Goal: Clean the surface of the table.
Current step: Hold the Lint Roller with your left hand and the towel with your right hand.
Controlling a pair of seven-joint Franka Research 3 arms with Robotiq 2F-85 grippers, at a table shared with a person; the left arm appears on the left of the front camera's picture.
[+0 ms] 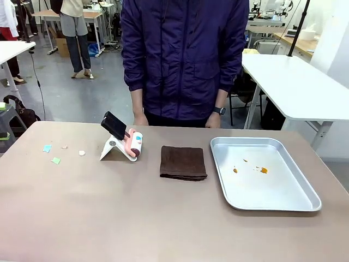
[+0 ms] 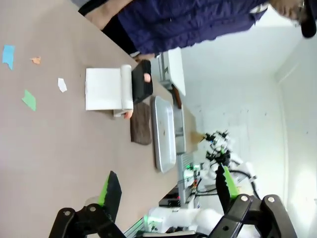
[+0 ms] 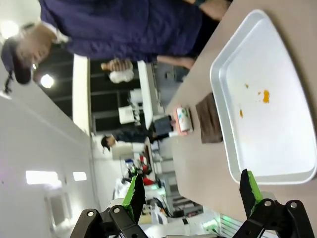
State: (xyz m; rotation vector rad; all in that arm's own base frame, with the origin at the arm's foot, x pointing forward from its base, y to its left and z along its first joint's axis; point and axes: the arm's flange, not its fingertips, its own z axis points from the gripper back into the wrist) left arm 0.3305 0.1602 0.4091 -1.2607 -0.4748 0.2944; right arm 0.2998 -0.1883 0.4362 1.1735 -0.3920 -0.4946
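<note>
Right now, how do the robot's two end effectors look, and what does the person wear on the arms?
The left end effector and the right end effector look alike: two black fingers with bright green pads on a black linkage base. The person wears a dark purple jacket with long sleeves and a black wristwatch.

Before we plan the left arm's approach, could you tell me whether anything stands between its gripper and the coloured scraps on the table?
Nothing visible does. Bare table lies between the open left gripper and the scraps; the white stand with the roller sits beside them, toward the brown cloth.
</note>
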